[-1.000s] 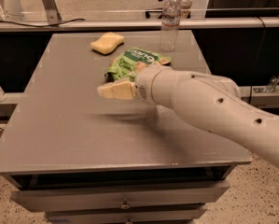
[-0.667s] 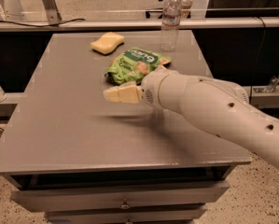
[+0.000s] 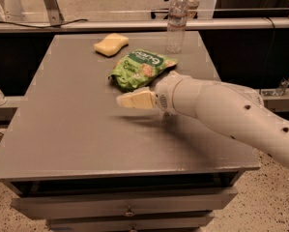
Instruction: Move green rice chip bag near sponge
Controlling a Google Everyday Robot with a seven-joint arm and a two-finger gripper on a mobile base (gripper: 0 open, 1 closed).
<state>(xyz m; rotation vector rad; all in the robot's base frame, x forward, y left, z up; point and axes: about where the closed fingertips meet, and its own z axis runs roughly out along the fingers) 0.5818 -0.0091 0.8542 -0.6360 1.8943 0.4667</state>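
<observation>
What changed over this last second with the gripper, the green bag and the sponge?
The gripper has drawn back slightly toward the camera, uncovering more of the green rice chip bag. It now sits over the table just in front of the bag. Nothing was grasped or released. The bag, the sponge and the water bottle stayed where they were.

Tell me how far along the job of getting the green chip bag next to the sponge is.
Not done yet: the green rice chip bag lies flat on the table close to the sponge, with a narrow gap between them. In hand: nothing; the gripper hovers by the bag's near edge, not holding it. Left: probably pushing the bag closer to the sponge, then pulling the arm clear.
</observation>
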